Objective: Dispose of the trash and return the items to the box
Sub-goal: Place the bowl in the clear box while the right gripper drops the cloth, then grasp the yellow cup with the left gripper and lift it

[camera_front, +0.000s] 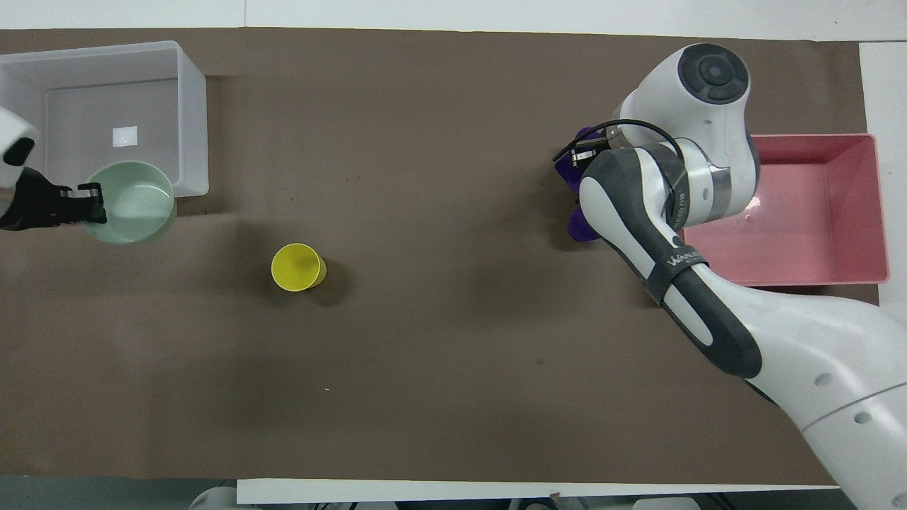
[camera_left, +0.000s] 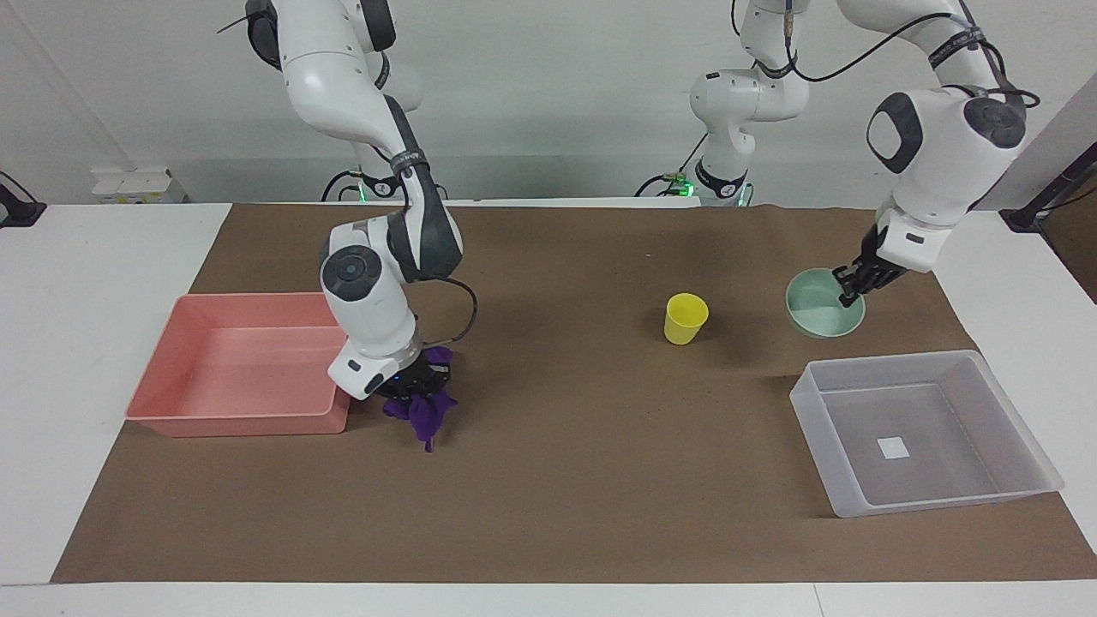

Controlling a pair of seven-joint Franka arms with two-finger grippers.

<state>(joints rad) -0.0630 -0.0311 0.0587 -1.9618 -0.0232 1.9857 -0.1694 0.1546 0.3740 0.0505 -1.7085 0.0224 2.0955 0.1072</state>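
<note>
My right gripper [camera_left: 420, 383] is shut on the purple cloth [camera_left: 422, 411]. The cloth hangs bunched below it, just over the mat beside the pink tray; in the overhead view the cloth [camera_front: 571, 168] peeks out from under the arm. My left gripper [camera_left: 850, 290] is shut on the rim of the mint-green bowl [camera_left: 821, 317] and holds it in the air, tilted. In the overhead view the left gripper [camera_front: 88, 202] and bowl [camera_front: 133, 205] are over the edge of the translucent box [camera_front: 193, 120] nearest the robots. The yellow cup [camera_left: 686, 318] stands upright on the mat [camera_front: 297, 267].
The pink tray [camera_left: 231, 417] holds nothing and lies at the right arm's end of the table [camera_front: 815, 269]. The translucent box [camera_left: 943, 480] has only a white square on its base. Brown mat covers the table.
</note>
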